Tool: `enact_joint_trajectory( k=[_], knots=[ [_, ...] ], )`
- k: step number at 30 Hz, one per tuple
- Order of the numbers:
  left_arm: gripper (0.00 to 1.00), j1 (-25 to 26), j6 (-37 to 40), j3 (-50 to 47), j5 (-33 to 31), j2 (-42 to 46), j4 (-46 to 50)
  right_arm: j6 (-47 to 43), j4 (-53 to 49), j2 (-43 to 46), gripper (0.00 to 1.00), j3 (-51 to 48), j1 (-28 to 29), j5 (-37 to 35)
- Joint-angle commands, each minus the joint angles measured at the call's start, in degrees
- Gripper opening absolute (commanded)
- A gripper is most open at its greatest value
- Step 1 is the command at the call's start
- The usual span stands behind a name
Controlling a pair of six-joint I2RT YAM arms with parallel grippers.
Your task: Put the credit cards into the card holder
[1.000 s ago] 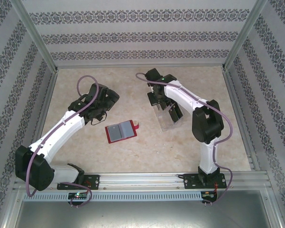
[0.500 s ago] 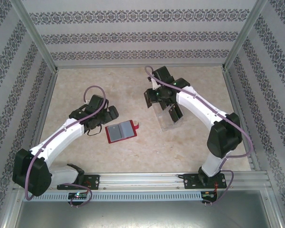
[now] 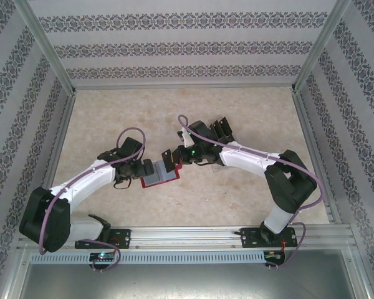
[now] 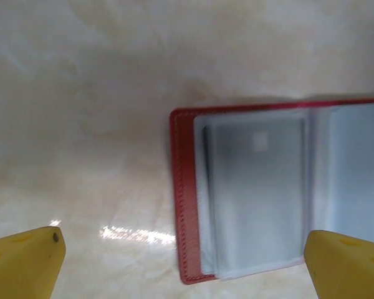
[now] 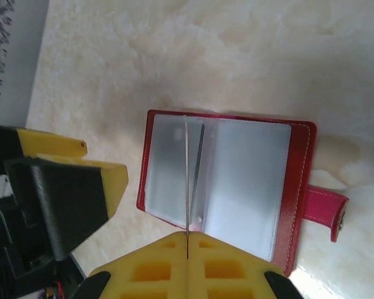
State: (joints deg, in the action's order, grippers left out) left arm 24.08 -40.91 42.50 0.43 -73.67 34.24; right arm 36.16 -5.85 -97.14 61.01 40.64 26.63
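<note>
Right gripper (image 5: pixel 187 240) pinches a black card (image 5: pixel 187 180) edge-on, right over the open red wallet (image 5: pixel 249 180) lying mid-table (image 3: pixel 237 199). Left gripper (image 4: pixel 184 265), jaws spread wide, sits low at the wallet's left side.

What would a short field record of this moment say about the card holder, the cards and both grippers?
card holder: red, lying open on the table, clear sleeves facing up
stored card: visible inside one sleeve
left gripper: open, at the holder's edge nearest the left arm
right gripper: shut on a credit card, held edge-on over the open sleeves
</note>
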Motion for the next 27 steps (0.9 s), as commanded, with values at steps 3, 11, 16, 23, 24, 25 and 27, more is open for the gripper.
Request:
enact_joint_trajectory(
  k=[3,11,16,23,24,25,27],
  knots=[
    [0.99,1.1,1.3,-2.3,-0.3,-0.3,0.3,3.5,12.8,2.0,0.00,-4.9,0.0,2.2],
    [0.99,1.2,2.0,-4.0,-0.9,-2.6,-3.2,5.4,19.7,-1.2,0.00,-7.9,0.1,3.6],
    [0.99,1.2,1.9,-4.4,-2.0,-4.1,-3.2,6.3,22.4,-3.1,0.00,-8.6,0.5,4.2],
    [0.99,1.2,0.3,-5.0,-4.3,-4.1,-0.8,6.3,24.3,-6.4,0.00,-8.2,0.6,5.7],
    [0.99,1.2,0.0,-5.3,-4.7,-3.9,-0.6,6.4,24.5,-6.9,0.00,-8.1,0.6,6.0],
    [1.00,1.2,0.0,-5.5,-4.9,-3.7,-0.5,6.5,24.9,-7.3,0.00,-8.1,0.6,6.3],
    [1.00,1.2,-0.2,-5.9,-5.4,-3.4,-0.3,6.6,25.4,-8.0,0.00,-8.2,0.7,6.7]
  ],
)
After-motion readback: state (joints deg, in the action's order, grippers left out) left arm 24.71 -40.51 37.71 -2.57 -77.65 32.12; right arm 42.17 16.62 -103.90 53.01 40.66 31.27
